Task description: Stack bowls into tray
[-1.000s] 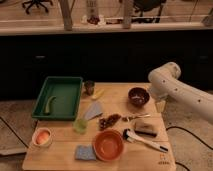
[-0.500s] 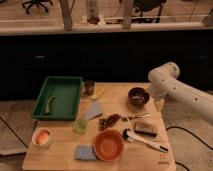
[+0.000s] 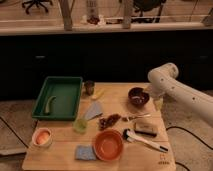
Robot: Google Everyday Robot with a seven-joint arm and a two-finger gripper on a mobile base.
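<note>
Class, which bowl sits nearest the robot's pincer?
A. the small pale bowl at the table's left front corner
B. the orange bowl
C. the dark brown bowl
C: the pincer hovers at the right edge of the table, just beside the dark brown bowl.

Looks like an office or robot lab, not a real kitchen: office chair [image 3: 37, 5] wheels and railing posts [image 3: 65, 15] sit on a raised floor behind the wooden counter [image 3: 60, 152]. The white arm's gripper [image 3: 152, 97] hangs at the counter's right edge.

tray [image 3: 65, 94] left, claw [image 3: 149, 94] beside bowl [image 3: 137, 97], right
</note>
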